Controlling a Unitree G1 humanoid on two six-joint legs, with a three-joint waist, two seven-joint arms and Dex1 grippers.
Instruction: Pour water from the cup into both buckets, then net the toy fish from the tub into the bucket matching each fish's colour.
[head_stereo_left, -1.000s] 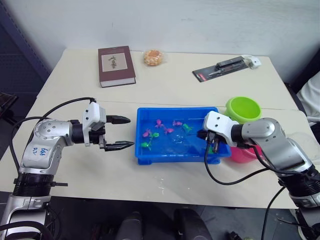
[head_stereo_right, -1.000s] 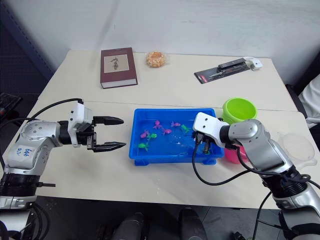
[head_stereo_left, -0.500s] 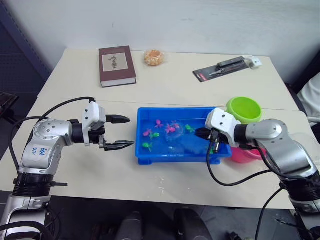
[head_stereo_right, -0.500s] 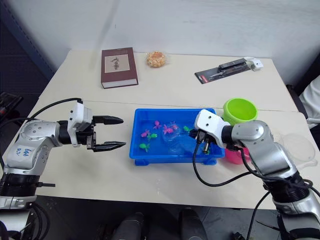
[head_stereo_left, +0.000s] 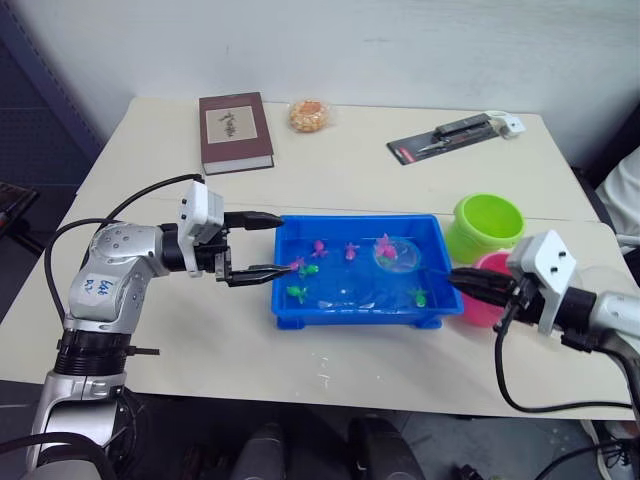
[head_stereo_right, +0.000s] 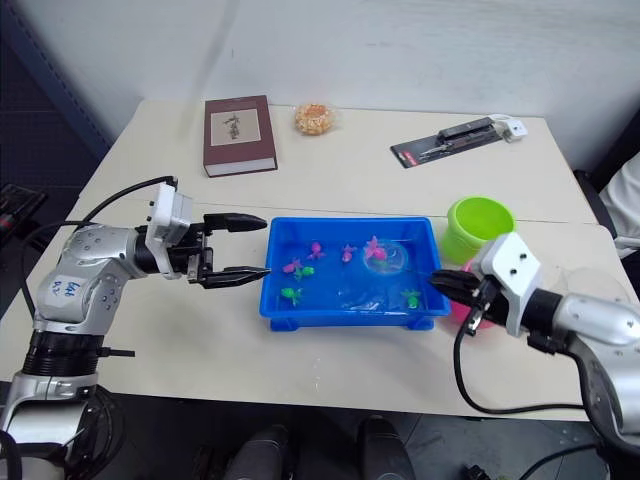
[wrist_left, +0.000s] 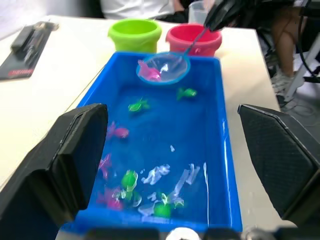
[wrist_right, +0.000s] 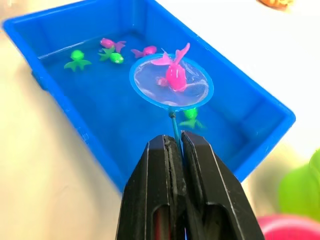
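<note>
Left eye view shows a cream counter (head_stereo_left: 340, 175) with a blue tub (head_stereo_left: 358, 270) at the centre of the frame. The right pincer (head_stereo_left: 468, 285) reaches in from the lower right, its two black fingers pressed together on the thin handle of the net (head_stereo_left: 395, 250). The net's round blue hoop sits over the tub's upper right part, and a pink fish (head_stereo_left: 385, 243) lies in it. In the right wrist view the same pink fish (wrist_right: 175, 75) rests in the pale mesh, with the closed fingers (wrist_right: 155, 190) clamping the handle just below the hoop.

More fish are in the tub: pink ones (head_stereo_left: 320, 246) near its upper edge and green ones (head_stereo_left: 298, 292) toward the lower left, with another green fish (head_stereo_left: 417, 296) at the lower right.

The left pincer (head_stereo_left: 265, 243) comes in from the left of the frame with its fingers spread wide, one above the other, their tips at the tub's left rim. In the left wrist view the two broad pads (wrist_left: 75, 160) stand far apart on either side of the tub.

A green bucket (head_stereo_left: 486, 224) stands just right of the tub, toward the upper right. A pink bucket (head_stereo_left: 488, 305) stands below it, partly hidden by the right pincer. At the far right edge is the cup (head_stereo_right: 598, 295).

At the top of the frame lie a maroon book (head_stereo_left: 234, 130), a wrapped snack (head_stereo_left: 308, 115) and a packaged tool (head_stereo_left: 455, 135).
</note>
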